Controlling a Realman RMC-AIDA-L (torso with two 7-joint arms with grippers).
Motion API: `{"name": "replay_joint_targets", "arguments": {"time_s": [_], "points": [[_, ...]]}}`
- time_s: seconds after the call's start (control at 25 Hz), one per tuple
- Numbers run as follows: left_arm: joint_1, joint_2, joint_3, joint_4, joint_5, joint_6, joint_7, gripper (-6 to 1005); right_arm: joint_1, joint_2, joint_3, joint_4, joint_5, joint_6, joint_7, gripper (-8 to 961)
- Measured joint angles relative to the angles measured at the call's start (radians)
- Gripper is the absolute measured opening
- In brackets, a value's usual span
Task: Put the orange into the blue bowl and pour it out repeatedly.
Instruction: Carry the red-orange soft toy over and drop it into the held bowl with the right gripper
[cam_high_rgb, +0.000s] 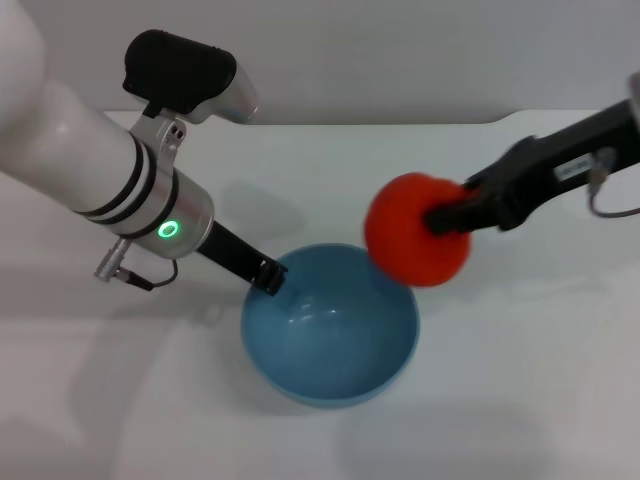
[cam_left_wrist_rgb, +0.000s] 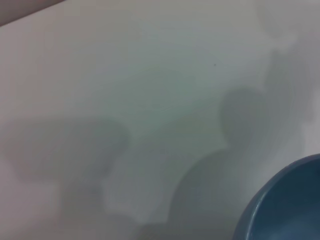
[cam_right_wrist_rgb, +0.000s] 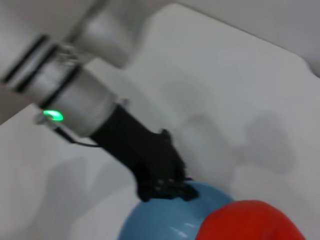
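The blue bowl (cam_high_rgb: 330, 325) stands upright on the white table, front centre. My left gripper (cam_high_rgb: 268, 276) is shut on its left rim. My right gripper (cam_high_rgb: 440, 220) is shut on the orange (cam_high_rgb: 405, 235) and holds it in the air above the bowl's right rim. The bowl is empty inside. The right wrist view shows the orange (cam_right_wrist_rgb: 250, 222), the bowl (cam_right_wrist_rgb: 170, 220) and the left gripper (cam_right_wrist_rgb: 165, 187) on the rim. The left wrist view shows only an edge of the bowl (cam_left_wrist_rgb: 285, 205).
The white table (cam_high_rgb: 520, 380) spreads around the bowl. Its far edge (cam_high_rgb: 330, 122) meets a pale wall. The left arm's thick white forearm (cam_high_rgb: 90, 170) reaches in from the upper left.
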Motion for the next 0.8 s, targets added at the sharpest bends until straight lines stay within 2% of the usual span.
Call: {"name": "replay_joint_targets", "arguments": {"time_s": [0.16, 0.2, 0.36, 0.56, 0.8], "points": [[-0.013, -0.001, 0.007, 0.006, -0.021, -0.008, -0.005, -1, 0.023, 0.002, -0.114, 0.029, 0.012, 0.047, -0.034, 151], [-0.020, -0.001, 0.007, 0.009, -0.033, -0.013, -0.005, -1, 0.029, 0.003, -0.173, 0.043, 0.008, 0.079, -0.035, 156], [-0.031, 0.000, 0.005, 0.010, -0.040, -0.015, -0.005, -1, 0.034, 0.004, -0.215, 0.055, -0.005, 0.106, -0.033, 178], [-0.041, 0.002, 0.000, 0.012, -0.045, -0.015, -0.005, -1, 0.032, 0.004, -0.191, 0.052, -0.008, 0.106, -0.024, 423], [-0.046, 0.005, -0.002, 0.016, -0.044, -0.027, -0.003, -1, 0.023, 0.001, -0.124, 0.042, -0.031, 0.098, 0.020, 449]]}}
